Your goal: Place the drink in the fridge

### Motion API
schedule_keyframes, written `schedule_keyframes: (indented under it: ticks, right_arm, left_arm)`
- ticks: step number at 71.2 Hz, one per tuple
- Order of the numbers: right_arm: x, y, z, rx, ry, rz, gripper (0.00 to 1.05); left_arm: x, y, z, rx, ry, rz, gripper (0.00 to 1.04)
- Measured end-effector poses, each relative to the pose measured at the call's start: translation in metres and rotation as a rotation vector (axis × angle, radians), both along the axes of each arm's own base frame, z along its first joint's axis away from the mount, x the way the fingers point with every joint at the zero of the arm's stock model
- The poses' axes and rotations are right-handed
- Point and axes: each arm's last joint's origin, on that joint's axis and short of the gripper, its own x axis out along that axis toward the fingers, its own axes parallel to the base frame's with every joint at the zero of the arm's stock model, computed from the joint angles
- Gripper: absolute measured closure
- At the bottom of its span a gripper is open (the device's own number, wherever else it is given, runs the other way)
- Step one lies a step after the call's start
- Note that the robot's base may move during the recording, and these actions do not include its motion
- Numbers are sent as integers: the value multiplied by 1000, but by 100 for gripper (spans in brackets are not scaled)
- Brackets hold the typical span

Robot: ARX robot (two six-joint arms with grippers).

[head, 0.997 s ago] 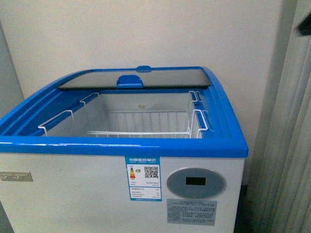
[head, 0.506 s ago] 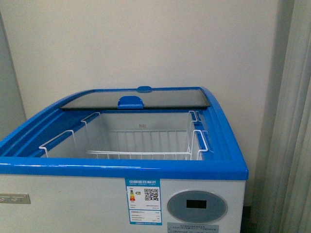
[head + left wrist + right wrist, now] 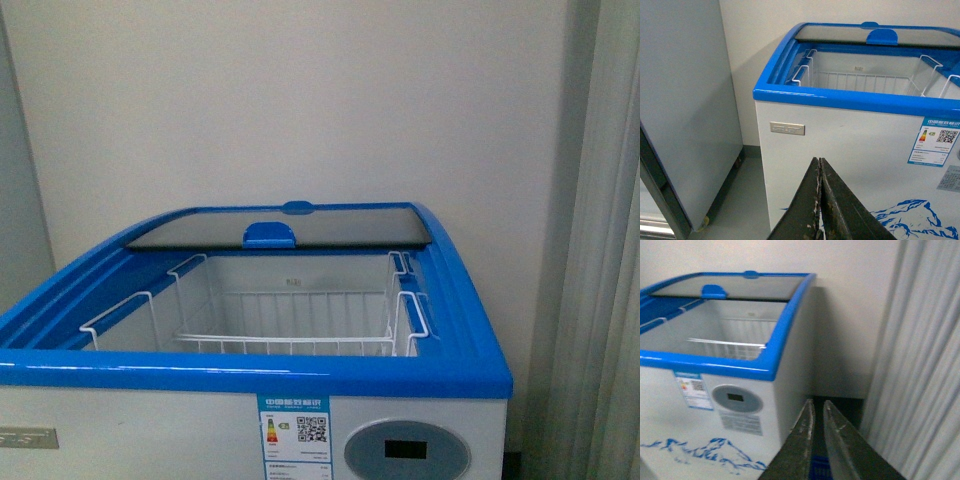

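Both grippers, left (image 3: pixel 819 200) and right (image 3: pixel 817 440), are seen clenched and empty near the white, blue-rimmed chest fridge (image 3: pixel 150 440), flanked by a grey cabinet (image 3: pixel 685 100) left and pale curtain (image 3: pixel 605 300) right.

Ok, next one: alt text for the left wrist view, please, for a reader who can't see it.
A white chest fridge with a blue top rim stands open, its glass lid slid to the back, white wire baskets inside. The left gripper points at its front wall, shut and empty. A pale grey cabinet stands beside the fridge.
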Motion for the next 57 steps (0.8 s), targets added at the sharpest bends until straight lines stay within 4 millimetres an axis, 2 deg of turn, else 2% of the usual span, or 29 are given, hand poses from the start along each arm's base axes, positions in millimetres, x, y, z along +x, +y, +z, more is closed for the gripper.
schedule_keyframes:
  ticks: [18, 57]
  right_arm:
    - [0, -3, -26, -1, 5, -19, 102]
    - [0, -3, -50, -1, 1, -19, 102]
  left_arm:
    - [0, 0, 0, 0, 0, 0, 102]
    - [0, 0, 0, 0, 0, 0, 102]
